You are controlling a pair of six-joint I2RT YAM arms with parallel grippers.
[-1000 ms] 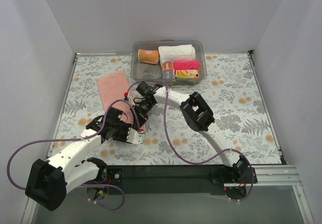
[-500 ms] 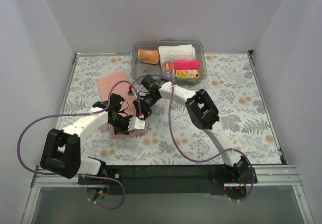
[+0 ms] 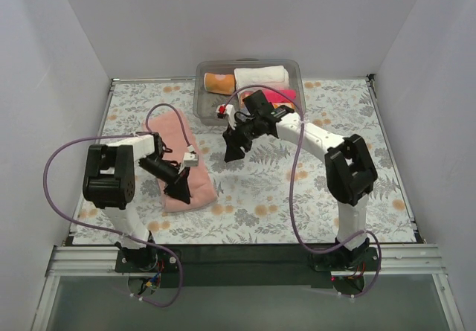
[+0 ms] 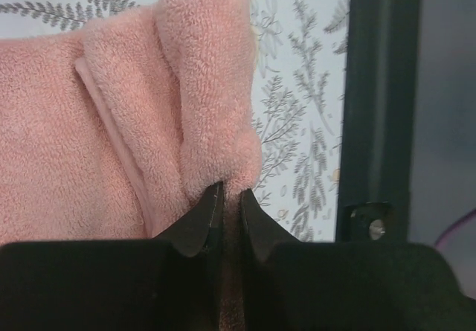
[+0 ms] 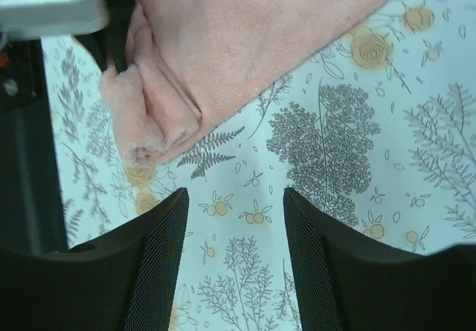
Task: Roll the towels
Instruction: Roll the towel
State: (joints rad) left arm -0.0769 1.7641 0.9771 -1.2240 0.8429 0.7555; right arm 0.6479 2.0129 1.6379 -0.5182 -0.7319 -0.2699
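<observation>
- Overhead, the salmon-pink towel point(image 3: 177, 141) lies on the left half of the flower-patterned table point(image 3: 317, 198), its near end bunched into a first short roll. The left gripper point(image 3: 181, 189) sits on that near end. The right gripper point(image 3: 232, 152), a second ago working beside it at the same edge, now hangs clear above bare tabletop, in front of the clear bin point(image 3: 199, 97).
- From the left wrist, the left gripper point(image 4: 230, 197) is pinched nearly closed on a thick fold of the towel point(image 4: 97, 123), with terry bulging above the tips. The table's dark edge point(image 4: 379, 108) shows to the right.
- From the right wrist, the right gripper point(image 5: 234, 197) stands wide apart and holds nothing. It looks down on the towel point(image 5: 253, 33) and the started roll at its corner.
- The withdrawal reads as a one-arm stage: the roll is barely begun, most of the towel is still flat, and the left arm alone appears to keep the fold from springing open.
</observation>
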